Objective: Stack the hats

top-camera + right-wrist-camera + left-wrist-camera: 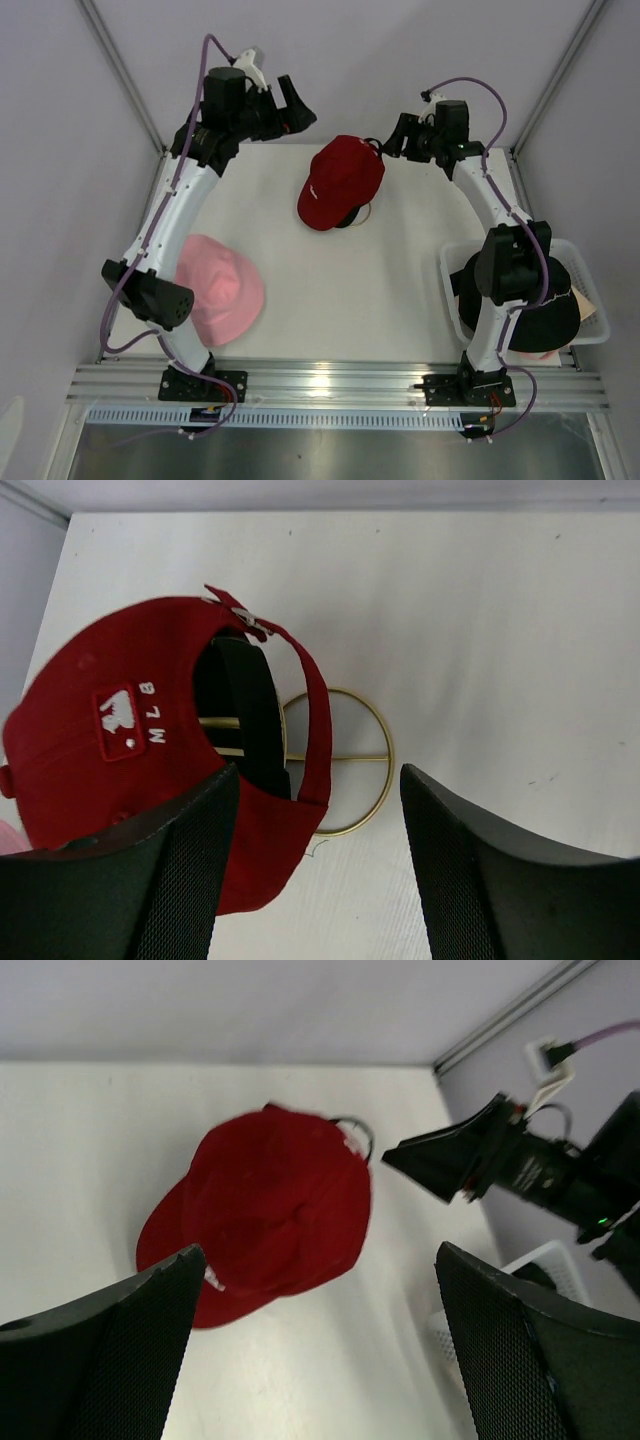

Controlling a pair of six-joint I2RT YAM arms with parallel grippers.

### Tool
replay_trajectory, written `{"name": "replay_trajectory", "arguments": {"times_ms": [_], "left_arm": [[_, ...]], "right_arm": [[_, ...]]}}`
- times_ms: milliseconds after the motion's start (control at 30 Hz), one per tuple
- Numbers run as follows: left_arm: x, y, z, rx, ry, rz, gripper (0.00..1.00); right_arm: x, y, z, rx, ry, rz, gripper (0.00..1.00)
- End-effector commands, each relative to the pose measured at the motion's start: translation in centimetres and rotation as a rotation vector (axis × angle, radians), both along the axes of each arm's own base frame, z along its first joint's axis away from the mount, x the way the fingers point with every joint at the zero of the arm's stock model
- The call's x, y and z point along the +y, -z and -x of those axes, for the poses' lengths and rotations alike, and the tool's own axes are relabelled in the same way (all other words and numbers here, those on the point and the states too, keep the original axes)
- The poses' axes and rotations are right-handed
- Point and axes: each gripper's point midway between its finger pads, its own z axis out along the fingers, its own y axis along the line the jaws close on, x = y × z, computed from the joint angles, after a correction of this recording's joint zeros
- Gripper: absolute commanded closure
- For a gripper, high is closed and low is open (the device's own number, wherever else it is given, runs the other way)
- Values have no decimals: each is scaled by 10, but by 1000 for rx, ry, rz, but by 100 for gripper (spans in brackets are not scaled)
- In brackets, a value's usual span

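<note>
Rightward, basket (449, 290) holds black hat (550, 322); pink hat (220, 290) lies left.

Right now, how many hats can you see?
4: a red cap mid-table, what looks like a black cap under it, a pink bucket hat at the near left, and a black hat in the basket. More may hide there.

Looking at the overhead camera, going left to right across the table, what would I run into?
First the pink bucket hat, then the red cap, then the white mesh basket holding a black hat.
</note>
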Motion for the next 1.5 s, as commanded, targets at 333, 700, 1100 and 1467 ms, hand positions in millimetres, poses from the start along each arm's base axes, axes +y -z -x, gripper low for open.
{"name": "replay_trajectory", "arguments": {"times_ms": [333, 700, 1100, 1467], "left_arm": [[-16, 64, 17, 82, 65, -244, 1], [-60, 129, -4, 101, 150, -362, 1], [-12, 59, 60, 33, 33, -329, 1], [1, 68, 192, 27, 251, -133, 1]], "right_arm": [[3, -43, 5, -83, -68, -58, 33], [19, -41, 71, -60, -76, -134, 37], [-64, -118, 149, -216, 126, -35, 1], [-219, -127, 292, -109, 873, 246, 1]]}}
